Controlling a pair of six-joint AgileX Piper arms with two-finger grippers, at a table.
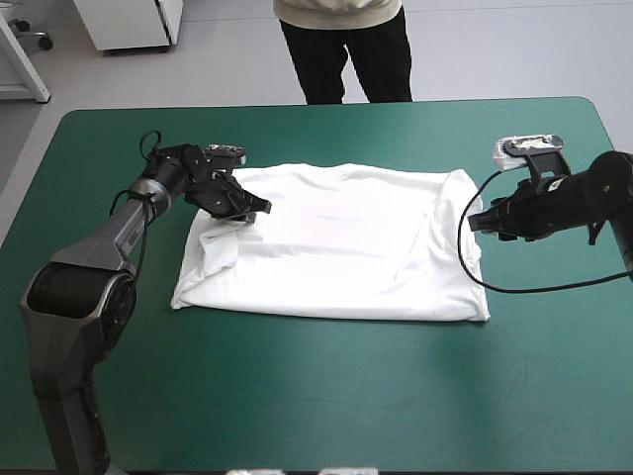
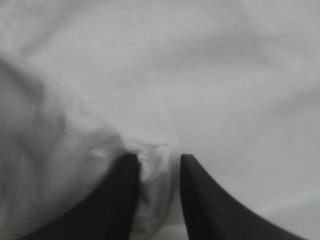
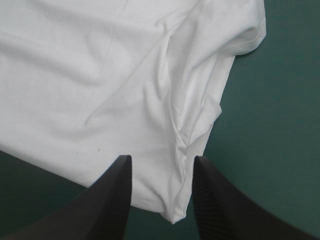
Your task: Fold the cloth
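On the teal-green cover (image 1: 326, 396) the white T-shirt (image 1: 341, 242) lies spread flat near the table's middle, its left side rumpled, where the left gripper (image 1: 252, 212) has a pucker of cloth loose between its parting black fingers, while the right gripper (image 1: 477, 220) stands spread astride the shirt's right edge.

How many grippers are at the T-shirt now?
2. The left gripper is over the left end of the T-shirt; the right gripper is at its right edge. None seems hidden.
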